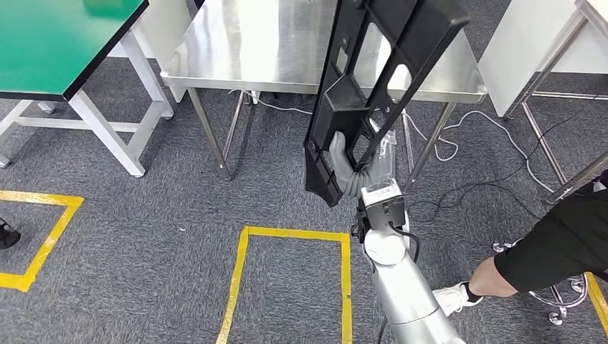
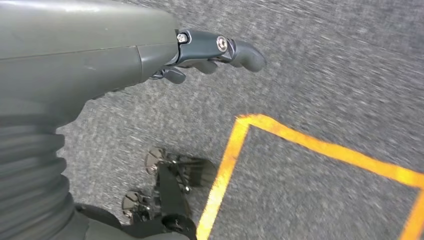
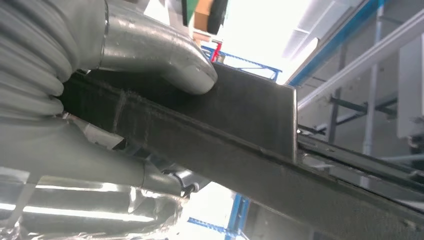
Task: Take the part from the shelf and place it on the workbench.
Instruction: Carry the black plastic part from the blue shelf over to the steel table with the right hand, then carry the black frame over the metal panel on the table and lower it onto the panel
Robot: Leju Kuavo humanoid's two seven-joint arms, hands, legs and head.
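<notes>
I am carrying the part [image 1: 373,86], a long black plastic frame with open slots, upright and tilted in front of the robot, its lower end hanging over the carpet and its upper end crossing the near edge of the steel workbench [image 1: 236,50]. The right hand [image 1: 349,159] is gripping it low down; in the right wrist view the thumb [image 3: 165,55] is pressing on the flat face with the fingers wrapped beneath. The left hand [image 2: 210,55] is hanging over the carpet, holding nothing, fingers loosely curved and apart.

I am judging the pick-up as done and the carry as nearly finished; the placing on the workbench is what remains.

For room, I am reading the bench top as bare and wide. I am watching the bench edge, since the frame's lower end is sitting below it and needs lifting first. A person's leg [image 1: 502,276] and a stool base [image 1: 566,304] are standing to the right, cables [image 1: 487,154] are trailing under the bench, and yellow tape [image 1: 294,236] is marking the floor.
</notes>
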